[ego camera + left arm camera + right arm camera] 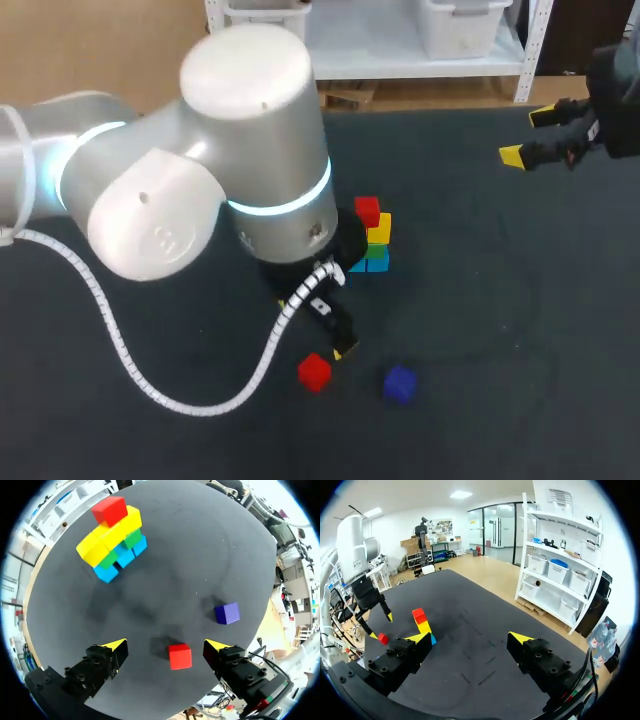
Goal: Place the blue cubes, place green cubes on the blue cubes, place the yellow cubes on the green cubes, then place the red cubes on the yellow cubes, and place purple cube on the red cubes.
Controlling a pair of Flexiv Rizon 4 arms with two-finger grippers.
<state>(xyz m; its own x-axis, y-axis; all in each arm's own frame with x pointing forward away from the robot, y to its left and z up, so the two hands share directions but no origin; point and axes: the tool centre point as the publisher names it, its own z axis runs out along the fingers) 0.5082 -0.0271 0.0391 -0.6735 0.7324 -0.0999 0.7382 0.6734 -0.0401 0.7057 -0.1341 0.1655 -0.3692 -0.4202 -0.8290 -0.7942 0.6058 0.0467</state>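
Note:
A stack of cubes (375,237) stands mid-table: blue cubes (120,560) at the base, green cubes (131,539) on them, yellow cubes (107,536) above, and one red cube (109,510) on top. A loose red cube (179,656) lies on the table between the open fingers of my left gripper (167,649). In the head view this red cube (314,372) sits near the front, below the left arm. A purple cube (227,613) lies beside it, also seen as the purple cube (399,384). My right gripper (527,136) hangs open at the far right, holding nothing.
The dark table (480,300) is bare to the right of the stack. A white ribbed cable (120,350) from my left arm loops over the front left of the table. The far table edge (430,108) runs behind the stack.

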